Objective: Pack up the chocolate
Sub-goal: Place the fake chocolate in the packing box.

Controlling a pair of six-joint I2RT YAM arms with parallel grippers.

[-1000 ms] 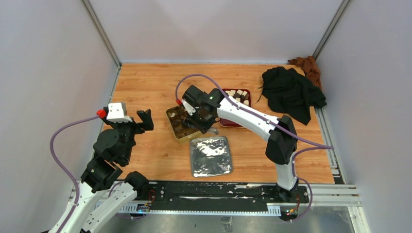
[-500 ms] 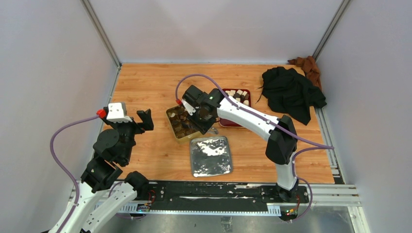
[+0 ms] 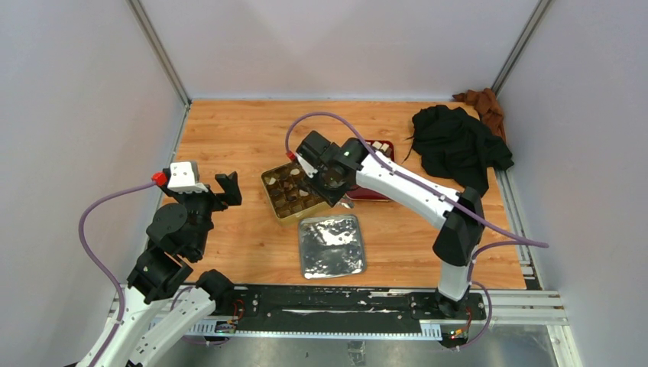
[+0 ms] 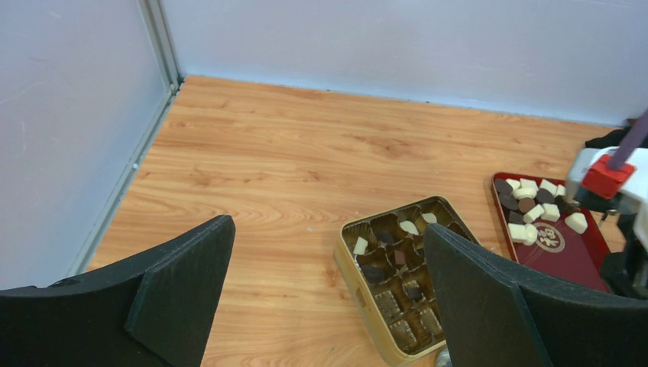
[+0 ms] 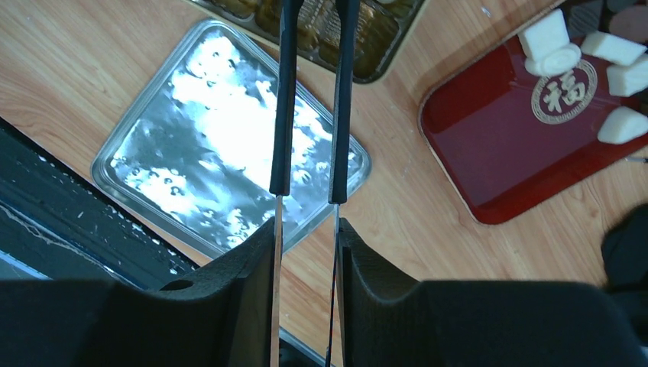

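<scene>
Cream-white and dark chocolate chunks lie in the red tray. A few more pieces sit in cups of the gold tin, which also shows as the gold tin in the left wrist view. My right gripper is shut on a pair of thin metal tongs. It hangs over the tin's right edge as the right gripper. The tong tips run out of the top of the right wrist view, so anything between them is hidden. My left gripper is open, raised at the left, and holds nothing.
A silver lid lies flat in front of the tin, near the arm bases. A black cloth and a brown cloth are bunched in the back right corner. Grey walls close in the wooden table on three sides.
My right arm has shifted to the right, from over the middle of the gold tin to its right edge, and more of the tin's cups now show. The left arm has not moved.
</scene>
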